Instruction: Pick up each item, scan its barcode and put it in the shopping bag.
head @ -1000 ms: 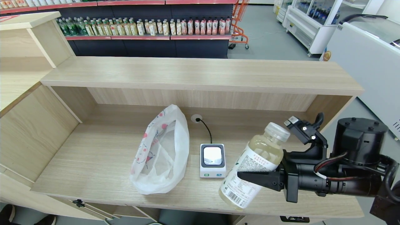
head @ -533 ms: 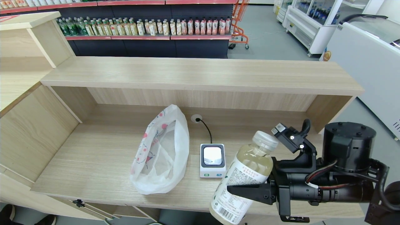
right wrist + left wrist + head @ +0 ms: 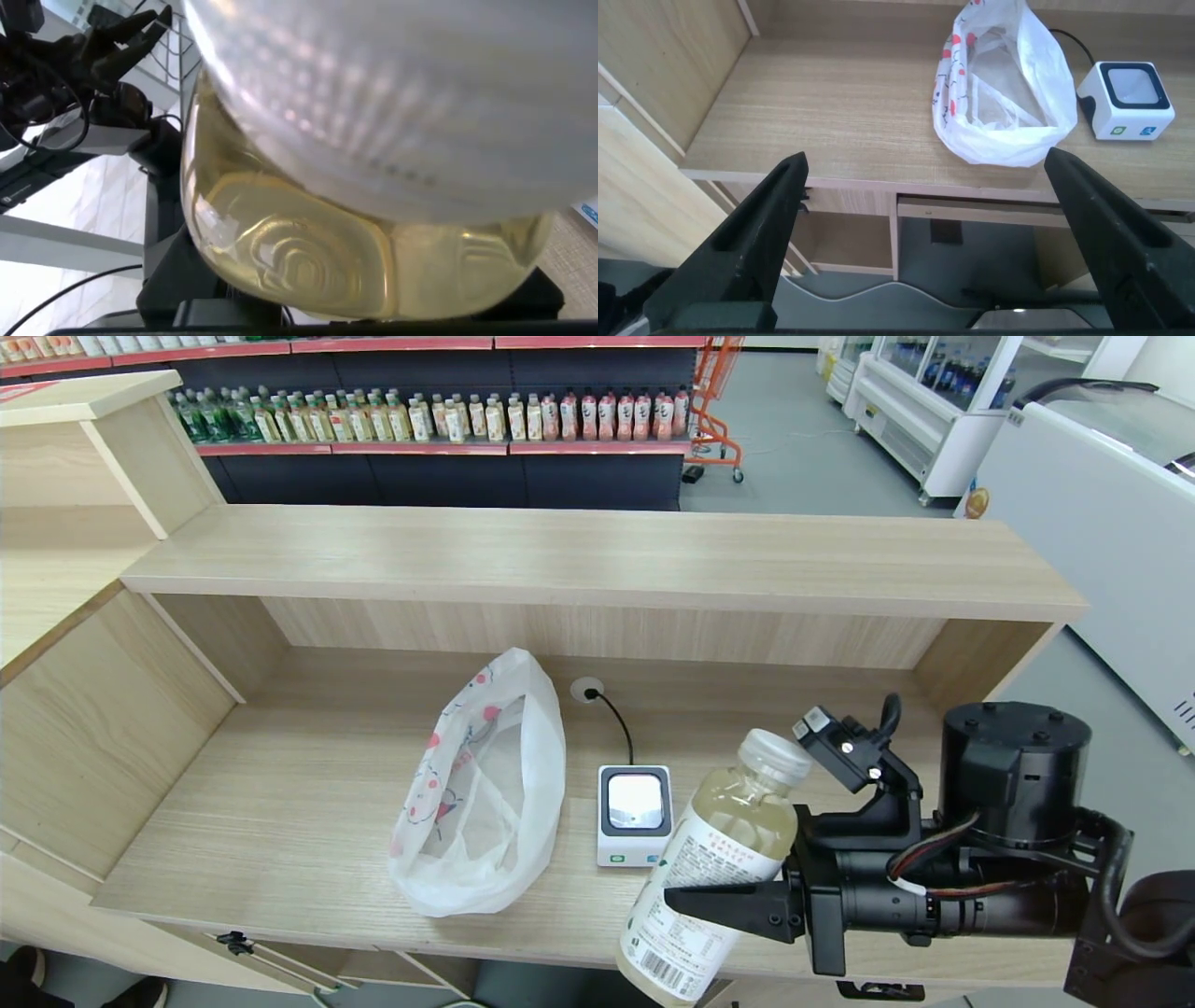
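Clamping the tilted bottle (image 3: 719, 854) at its labelled middle, the right tool (image 3: 724, 885) is holding a load that looks full, heavyish, slick; the left tool (image 3: 924, 163) is sitting wide apart.

- Right gripper (image 3: 695, 897) is clamped on the bottle (image 3: 726, 840), mid-label, near finger across the front.
- Bottle tilted, cap up and away, base hanging over the counter's (image 3: 280, 821) front edge.
- Barcode (image 3: 665, 973) sits low on the label, facing up toward the camera.
- Scanner (image 3: 636, 814) on the counter just left of the bottle, its cable (image 3: 618, 723) running back.
- Bag (image 3: 481, 793) lies open just left of the scanner.
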Controlling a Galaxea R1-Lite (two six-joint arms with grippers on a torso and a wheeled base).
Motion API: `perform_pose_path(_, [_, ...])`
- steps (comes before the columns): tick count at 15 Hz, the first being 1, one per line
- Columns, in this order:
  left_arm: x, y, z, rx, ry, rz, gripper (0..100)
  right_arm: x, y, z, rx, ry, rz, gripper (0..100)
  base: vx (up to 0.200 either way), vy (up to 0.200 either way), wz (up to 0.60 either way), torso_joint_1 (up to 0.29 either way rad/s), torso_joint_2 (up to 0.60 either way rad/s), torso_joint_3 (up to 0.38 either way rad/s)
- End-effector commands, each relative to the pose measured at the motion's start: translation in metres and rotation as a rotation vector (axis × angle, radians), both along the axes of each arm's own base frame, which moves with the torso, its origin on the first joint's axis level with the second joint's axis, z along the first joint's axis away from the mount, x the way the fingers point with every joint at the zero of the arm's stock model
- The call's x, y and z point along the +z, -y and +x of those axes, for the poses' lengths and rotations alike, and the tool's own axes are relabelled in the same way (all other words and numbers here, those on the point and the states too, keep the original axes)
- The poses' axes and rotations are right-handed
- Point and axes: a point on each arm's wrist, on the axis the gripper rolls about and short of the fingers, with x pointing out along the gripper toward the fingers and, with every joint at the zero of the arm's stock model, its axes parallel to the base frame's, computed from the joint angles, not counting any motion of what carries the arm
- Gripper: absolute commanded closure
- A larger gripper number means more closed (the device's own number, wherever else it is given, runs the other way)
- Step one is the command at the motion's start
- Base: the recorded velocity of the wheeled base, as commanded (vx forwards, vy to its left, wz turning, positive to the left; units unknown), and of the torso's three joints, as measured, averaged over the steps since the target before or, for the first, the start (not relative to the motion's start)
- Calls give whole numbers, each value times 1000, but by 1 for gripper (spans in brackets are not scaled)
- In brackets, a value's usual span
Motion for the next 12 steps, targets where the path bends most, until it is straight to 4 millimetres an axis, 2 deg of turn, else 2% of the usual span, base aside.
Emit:
perform_pose_path(1, [0, 0, 0, 0, -1, 0, 0, 0, 0, 1, -2, 0, 0, 100, 0, 0, 0, 0, 0, 0])
perform_pose_path(10, [0, 0, 0, 2, 0, 0, 0, 5, -1, 3, -11, 16, 11, 100, 0, 0, 0, 0, 0, 0])
perform_pose_path(12, [0, 0, 0, 0, -1, 0, 0, 13, -5, 8, -7, 41, 33, 100, 0, 0, 0, 0, 0, 0])
